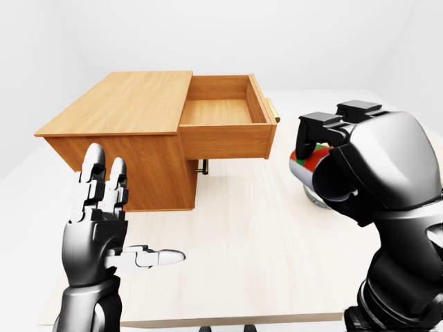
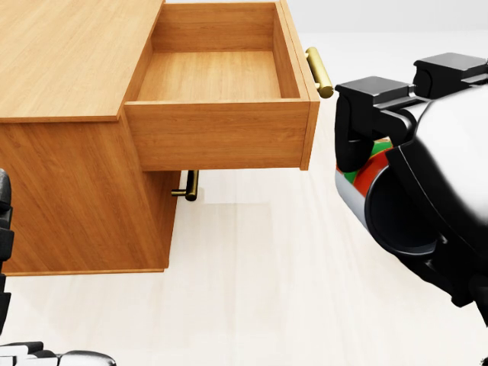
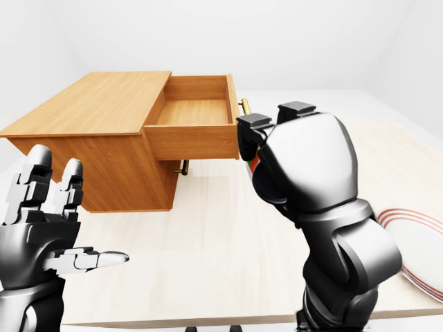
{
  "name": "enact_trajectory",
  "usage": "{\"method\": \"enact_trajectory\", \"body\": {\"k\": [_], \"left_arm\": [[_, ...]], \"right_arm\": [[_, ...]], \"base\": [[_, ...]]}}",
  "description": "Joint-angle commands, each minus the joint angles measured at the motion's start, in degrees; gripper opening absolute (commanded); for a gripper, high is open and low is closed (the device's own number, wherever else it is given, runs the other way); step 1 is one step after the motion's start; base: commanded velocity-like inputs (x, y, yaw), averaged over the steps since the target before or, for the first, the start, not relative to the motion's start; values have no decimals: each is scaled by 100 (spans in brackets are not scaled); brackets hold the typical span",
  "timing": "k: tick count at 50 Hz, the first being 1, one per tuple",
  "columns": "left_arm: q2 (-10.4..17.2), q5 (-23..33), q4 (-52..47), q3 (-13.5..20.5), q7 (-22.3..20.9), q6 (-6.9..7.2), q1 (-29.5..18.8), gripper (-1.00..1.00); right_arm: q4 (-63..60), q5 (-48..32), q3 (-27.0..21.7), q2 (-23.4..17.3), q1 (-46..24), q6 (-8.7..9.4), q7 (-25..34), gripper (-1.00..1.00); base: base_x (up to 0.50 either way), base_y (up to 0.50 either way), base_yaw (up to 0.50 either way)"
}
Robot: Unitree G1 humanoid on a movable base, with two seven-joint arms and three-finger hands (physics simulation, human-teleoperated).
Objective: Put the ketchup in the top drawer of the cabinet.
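Head view shows the top drawer point(image 2: 217, 76) of the wooden cabinet point(image 2: 69, 61) pulled out, nothing inside. Just right of it, the right hand point(image 2: 415, 175) is clenched around the ketchup point(image 2: 371, 174), held above the table point(image 2: 290, 290); its red-and-green label is unreadable. Left hand point(image 1: 104, 228) is raised, fingers spread, holding nothing.

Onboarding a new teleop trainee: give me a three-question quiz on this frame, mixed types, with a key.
1. True or false: the top drawer is pulled open and has nothing in it.
2. Which hand holds the ketchup? A) left B) right C) neither
3. Fill in: the left hand has its fingers ____.

Key: 1 true. 2 B, the right hand grips it, to the right of the drawer in the head view. 3 open, holding nothing.
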Motion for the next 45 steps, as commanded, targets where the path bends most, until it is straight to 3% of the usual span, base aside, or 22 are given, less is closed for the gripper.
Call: {"method": "enact_trajectory", "body": {"k": [1,7,26,45], "left_arm": [[-4,26,27,-30,-3,0,16,100],[4,-27,-31,26,0,0,-4,100],[49,-14,97,54,57,0,-143,100],[44,28,117,-24,52,0,-90,100]], "right_arm": [[1011,-72,363,-893,-1583,0,0,-100],[1902,600,626,-1509,-2840,0,0,-100],[5670,247,374,-618,-5603,0,0,-100],[9966,1399,332,-505,-7751,0,0,-100]], "base": [[0,0,0],[0,0,0],[0,0,0],[0,0,0]]}}
